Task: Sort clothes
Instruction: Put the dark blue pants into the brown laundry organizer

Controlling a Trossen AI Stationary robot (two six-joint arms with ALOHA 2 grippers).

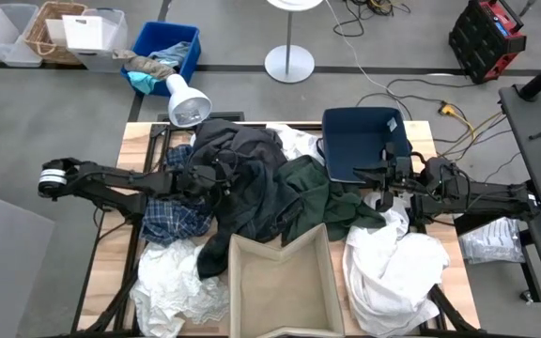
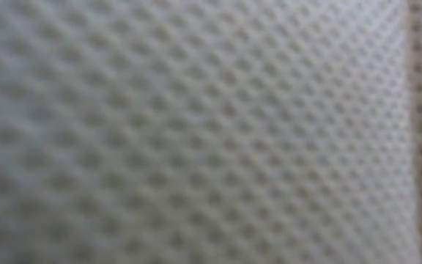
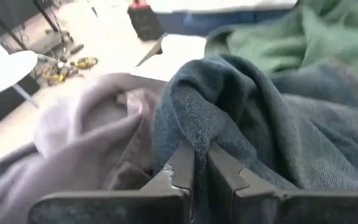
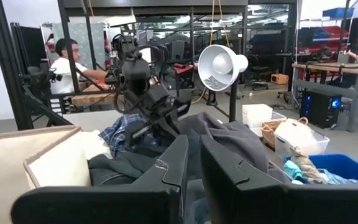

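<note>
Pinching a fold of the dark blue denim garment [image 3: 229,118], the left gripper [image 3: 201,171] is clamped tight. Right gripper [image 4: 193,163] hovers closed, empty, near the navy bin [image 1: 364,141].

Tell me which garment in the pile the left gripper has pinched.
The dark blue denim garment: the left gripper is shut on a fold of it, not on the dark green garment beside it.

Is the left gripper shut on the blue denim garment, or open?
Shut on it. In the left wrist view, the left gripper has a fold of the dark blue denim garment pinched between its nearly touching fingers.
</note>
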